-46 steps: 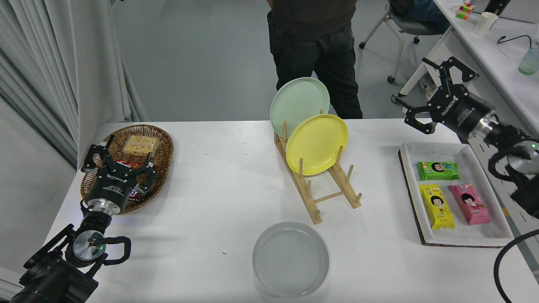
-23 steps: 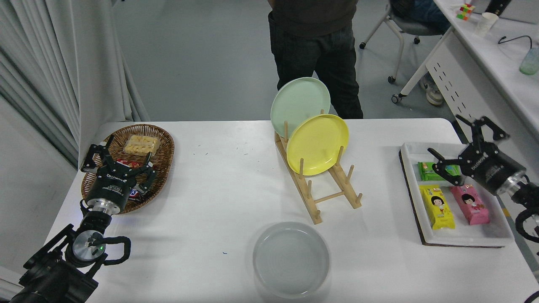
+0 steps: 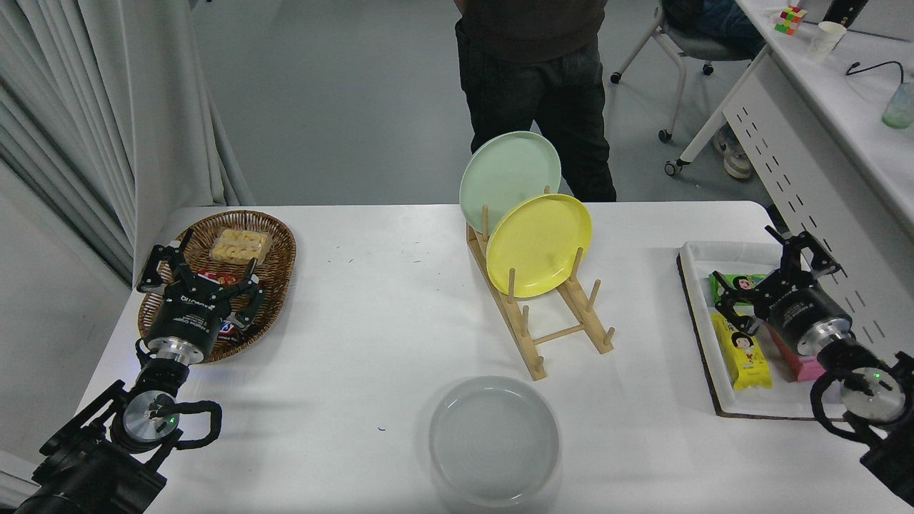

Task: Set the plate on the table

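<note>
The light-grey plate (image 3: 493, 440) lies flat on the white table (image 3: 385, 335) near its front edge, in front of the wooden rack (image 3: 553, 321). My right gripper (image 3: 767, 268) is open and empty, low over the white tray (image 3: 721, 400) at the right, far from the plate. My left gripper (image 3: 194, 275) is open and parked at the lower left, over the wicker basket (image 3: 275, 235).
A yellow plate (image 3: 539, 245) and a mint-green plate (image 3: 508, 178) stand upright in the rack. The tray holds three snack packs (image 3: 741, 351). The basket holds snacks. A person (image 3: 532, 86) stands at the far side. A white desk (image 3: 821, 121) is at the right.
My right arm has dropped from high at the back right to low over the tray, drawing back toward the near right corner. The grey plate and left arm have not moved.
</note>
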`<state>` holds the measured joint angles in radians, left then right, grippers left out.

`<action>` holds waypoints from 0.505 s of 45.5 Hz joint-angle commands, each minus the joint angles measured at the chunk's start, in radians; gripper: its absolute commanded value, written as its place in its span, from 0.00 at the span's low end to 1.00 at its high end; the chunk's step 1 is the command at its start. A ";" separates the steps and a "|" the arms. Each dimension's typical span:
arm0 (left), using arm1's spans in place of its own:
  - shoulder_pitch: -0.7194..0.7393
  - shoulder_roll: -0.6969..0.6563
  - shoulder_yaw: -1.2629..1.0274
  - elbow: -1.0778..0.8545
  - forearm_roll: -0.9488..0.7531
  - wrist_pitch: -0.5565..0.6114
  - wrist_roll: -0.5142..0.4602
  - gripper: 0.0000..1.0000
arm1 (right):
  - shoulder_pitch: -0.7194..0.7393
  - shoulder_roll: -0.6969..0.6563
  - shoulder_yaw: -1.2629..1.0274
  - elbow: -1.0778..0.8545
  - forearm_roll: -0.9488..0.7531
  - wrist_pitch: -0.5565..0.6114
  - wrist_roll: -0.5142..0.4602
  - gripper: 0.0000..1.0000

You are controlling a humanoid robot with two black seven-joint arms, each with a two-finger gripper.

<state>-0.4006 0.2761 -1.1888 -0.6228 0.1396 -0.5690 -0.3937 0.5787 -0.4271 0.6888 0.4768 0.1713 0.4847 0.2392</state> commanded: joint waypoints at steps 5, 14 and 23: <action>0.000 0.000 0.000 0.000 0.000 0.001 0.001 0.98 | -0.109 0.036 0.127 0.080 -0.001 0.011 0.035 1.00; 0.000 0.000 0.000 0.000 0.000 0.001 -0.001 0.98 | -0.109 0.039 0.184 0.111 -0.001 0.020 0.035 1.00; 0.000 0.000 0.000 0.000 0.000 0.000 -0.001 0.98 | -0.109 0.062 0.245 0.109 -0.001 0.018 0.035 1.00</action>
<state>-0.4003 0.2761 -1.1888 -0.6228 0.1397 -0.5685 -0.3937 0.4786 -0.3824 0.8672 0.5728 0.1699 0.5006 0.2719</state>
